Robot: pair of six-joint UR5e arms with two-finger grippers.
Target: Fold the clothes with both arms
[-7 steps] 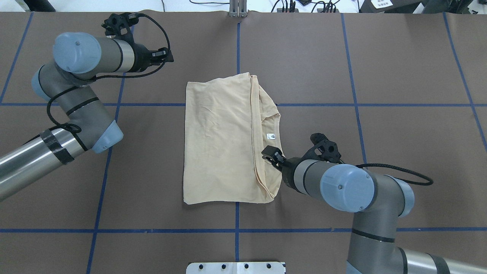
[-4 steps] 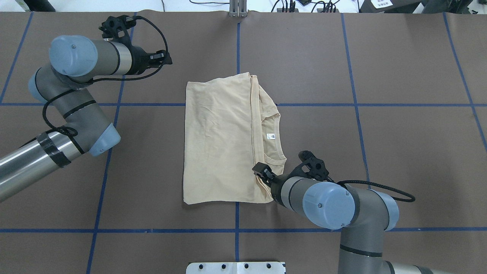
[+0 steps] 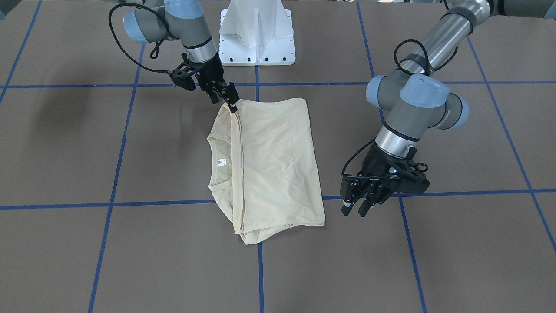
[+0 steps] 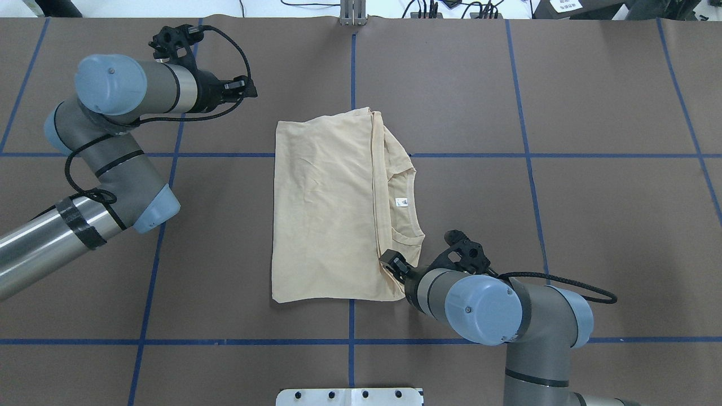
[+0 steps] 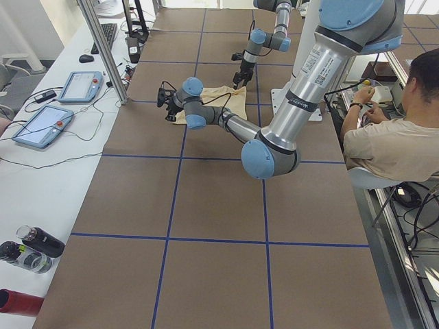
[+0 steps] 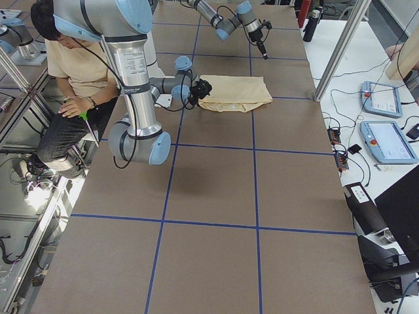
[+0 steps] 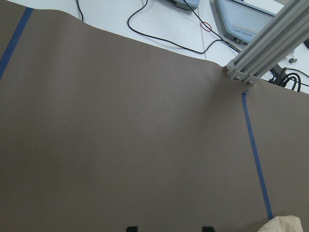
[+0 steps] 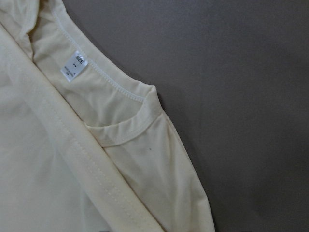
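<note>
Bright even overhead light, soft shadows under arms, sharp focus, no glare.

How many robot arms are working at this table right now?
2. The left arm reaches over bare table, left pincer apart from the shirt; the right arm sets the right pincer at the shirt's edge near the collar.

Shirt (image 4: 324,214) flat on the table (image 4: 592,237), about mid-table, long side running from the robot's edge toward the far edge; collar (image 8: 120,137) and label (image 4: 401,202) on its right side, beside the doubled-over layer; right gripper (image 4: 388,263) at the shirt's near right corner; left gripper (image 4: 248,89) over bare table, off the shirt's far left corner, well apart; pedestal (image 3: 257,34) at the middle of the robot's edge.
</note>
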